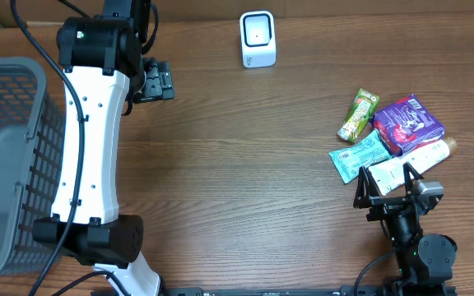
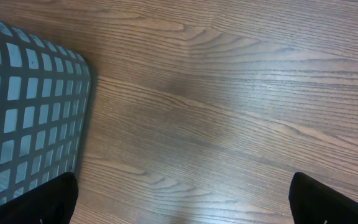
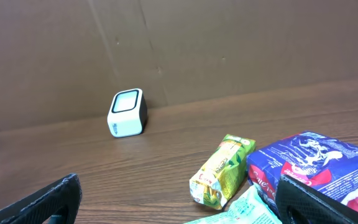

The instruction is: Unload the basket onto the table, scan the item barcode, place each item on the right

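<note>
Overhead, packets [image 1: 359,158] overlap just ahead of the right fingers [image 1: 360,194] — spread and empty, like the left fingers [image 2: 55,202] — so closing may pinch two together.

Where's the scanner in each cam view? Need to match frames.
Overhead: scanner at top centre, near the far edge.
Left wrist: not in it; this view shows the basket at left.
Right wrist: scanner left of centre, in the background.
Shared landmark: green packet, right of the scanner in both the overhead and right wrist views.
</note>
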Robot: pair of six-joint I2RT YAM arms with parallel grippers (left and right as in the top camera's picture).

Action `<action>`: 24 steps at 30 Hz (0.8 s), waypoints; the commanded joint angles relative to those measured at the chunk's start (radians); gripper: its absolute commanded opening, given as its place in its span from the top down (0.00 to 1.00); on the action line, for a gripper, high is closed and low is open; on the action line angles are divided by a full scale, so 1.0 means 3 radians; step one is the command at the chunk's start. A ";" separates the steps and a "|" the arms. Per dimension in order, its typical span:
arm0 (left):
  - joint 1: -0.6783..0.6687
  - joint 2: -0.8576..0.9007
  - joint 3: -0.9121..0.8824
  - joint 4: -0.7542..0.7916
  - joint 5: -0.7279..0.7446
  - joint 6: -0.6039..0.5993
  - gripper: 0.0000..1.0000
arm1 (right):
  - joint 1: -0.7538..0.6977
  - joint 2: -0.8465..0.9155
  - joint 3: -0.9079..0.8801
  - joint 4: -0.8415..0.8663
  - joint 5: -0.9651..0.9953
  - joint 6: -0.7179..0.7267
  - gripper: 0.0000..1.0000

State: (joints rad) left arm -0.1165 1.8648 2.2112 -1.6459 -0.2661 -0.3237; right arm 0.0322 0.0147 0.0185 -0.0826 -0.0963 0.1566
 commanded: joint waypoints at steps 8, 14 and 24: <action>-0.0006 0.0031 -0.0008 0.0004 -0.0010 -0.0056 0.00 | -0.0034 -0.0039 -0.0036 0.0020 0.0043 -0.0015 0.00; -0.0006 0.0031 -0.0008 0.0003 -0.0010 -0.0056 0.01 | -0.0034 -0.0039 -0.0036 0.0020 0.0043 -0.0014 0.00; -0.0006 -0.0052 -0.0008 0.0052 -0.0139 0.0028 0.00 | -0.0034 -0.0039 -0.0036 0.0020 0.0043 -0.0014 0.00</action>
State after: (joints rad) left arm -0.1165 1.8648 2.2112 -1.6436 -0.2680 -0.3229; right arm 0.0322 0.0147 0.0185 -0.0830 -0.0956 0.1566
